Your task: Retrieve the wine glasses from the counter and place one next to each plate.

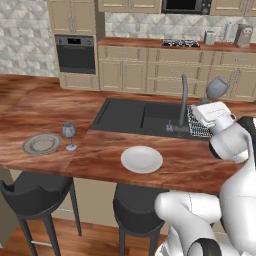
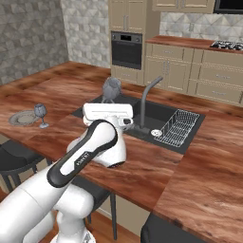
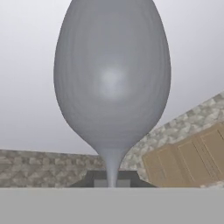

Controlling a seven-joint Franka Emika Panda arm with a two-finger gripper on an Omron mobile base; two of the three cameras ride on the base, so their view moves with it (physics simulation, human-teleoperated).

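The arm [image 2: 71, 166] is glossy white, built of fat rounded segments, with dark grey bands at the joints and a long dark inlay running along one link. Just behind the tool [image 2: 110, 102] sits a flat white rectangular hand block [image 2: 108, 113] with a small dark round detail on its side. The tool's fingertips [image 3: 101, 181] are small, dark and squared.
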